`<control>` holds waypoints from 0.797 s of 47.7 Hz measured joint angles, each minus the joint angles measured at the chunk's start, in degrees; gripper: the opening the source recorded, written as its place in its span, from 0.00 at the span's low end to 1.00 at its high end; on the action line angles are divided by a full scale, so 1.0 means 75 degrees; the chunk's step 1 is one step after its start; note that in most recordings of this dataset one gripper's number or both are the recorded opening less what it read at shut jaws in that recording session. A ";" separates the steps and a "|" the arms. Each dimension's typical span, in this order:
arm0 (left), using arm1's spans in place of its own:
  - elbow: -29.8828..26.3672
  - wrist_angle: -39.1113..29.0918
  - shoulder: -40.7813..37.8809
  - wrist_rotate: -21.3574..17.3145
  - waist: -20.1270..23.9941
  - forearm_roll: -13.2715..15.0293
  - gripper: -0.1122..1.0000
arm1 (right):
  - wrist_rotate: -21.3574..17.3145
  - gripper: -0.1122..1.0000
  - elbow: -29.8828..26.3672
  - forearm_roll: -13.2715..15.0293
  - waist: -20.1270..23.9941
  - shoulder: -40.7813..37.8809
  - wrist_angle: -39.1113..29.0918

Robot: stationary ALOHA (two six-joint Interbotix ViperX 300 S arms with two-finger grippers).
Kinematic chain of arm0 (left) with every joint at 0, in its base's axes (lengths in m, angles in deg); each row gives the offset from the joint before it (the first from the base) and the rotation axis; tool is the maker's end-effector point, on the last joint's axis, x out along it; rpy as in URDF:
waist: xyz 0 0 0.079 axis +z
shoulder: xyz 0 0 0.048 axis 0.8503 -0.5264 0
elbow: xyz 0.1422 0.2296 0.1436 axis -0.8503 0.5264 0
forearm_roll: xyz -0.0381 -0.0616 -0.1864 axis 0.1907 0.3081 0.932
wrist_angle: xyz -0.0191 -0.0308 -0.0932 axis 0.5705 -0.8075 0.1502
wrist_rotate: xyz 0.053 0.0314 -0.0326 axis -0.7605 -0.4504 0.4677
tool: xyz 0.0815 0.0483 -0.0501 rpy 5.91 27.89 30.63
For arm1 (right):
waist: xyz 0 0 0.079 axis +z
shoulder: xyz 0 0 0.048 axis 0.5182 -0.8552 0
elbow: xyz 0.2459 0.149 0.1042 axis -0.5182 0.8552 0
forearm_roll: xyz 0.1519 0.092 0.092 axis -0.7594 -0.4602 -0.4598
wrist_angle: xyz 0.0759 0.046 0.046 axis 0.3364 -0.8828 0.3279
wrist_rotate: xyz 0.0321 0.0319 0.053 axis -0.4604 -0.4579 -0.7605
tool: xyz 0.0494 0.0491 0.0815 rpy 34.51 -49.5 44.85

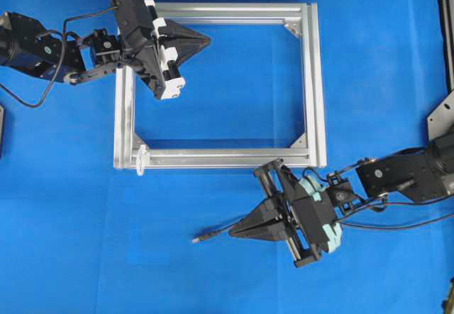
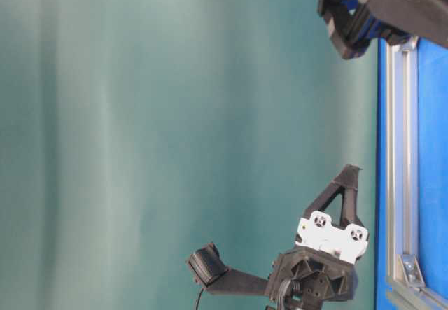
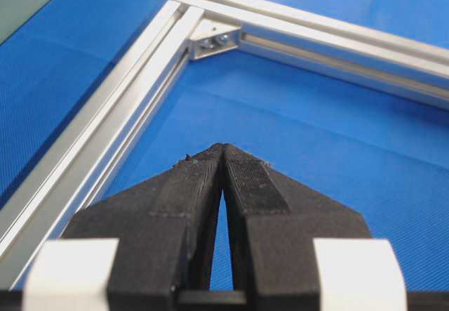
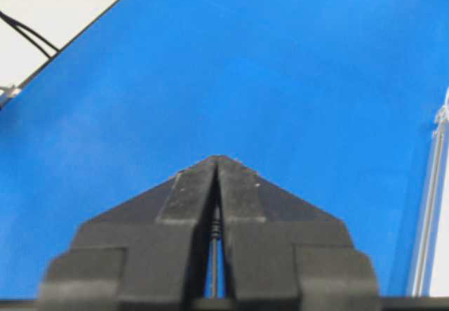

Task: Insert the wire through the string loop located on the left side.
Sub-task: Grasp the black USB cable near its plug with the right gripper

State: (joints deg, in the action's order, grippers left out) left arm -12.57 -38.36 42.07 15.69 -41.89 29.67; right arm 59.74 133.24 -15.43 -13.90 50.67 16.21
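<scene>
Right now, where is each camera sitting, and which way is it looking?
Overhead: above the table, looking down at silver frame, both arms, wire in right gripper, string loop.
Table-level: low and turned sideways, sees left gripper and the frame's edge.
Left wrist: behind closed fingers, facing a frame corner.
Right wrist: behind fingers pinching the wire, facing blue mat.
Shared: overhead, table-level and left wrist show the frame.

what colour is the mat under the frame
Bright blue mat, clearest in the overhead view.
</scene>
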 measured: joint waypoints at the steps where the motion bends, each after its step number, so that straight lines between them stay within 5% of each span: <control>1: 0.0000 -0.0012 0.0000 0.0000 0.0000 0.0000 0.10 | -0.0023 0.25 0.0000 0.0000 0.0000 0.0000 0.0000; 14: 0.0000 -0.0023 -0.0012 0.0000 0.0000 0.0000 0.10 | -0.0047 0.91 0.0000 -0.0012 0.0047 0.0000 0.0000; 38: 0.0000 -0.0023 -0.0012 0.0000 0.0012 0.0000 0.10 | -0.0281 0.90 -0.0141 -0.0516 0.0094 -0.0750 -0.0082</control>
State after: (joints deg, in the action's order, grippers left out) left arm -12.57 -38.53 41.99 15.69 -41.80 29.67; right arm 57.64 132.19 -19.30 -13.20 45.05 15.60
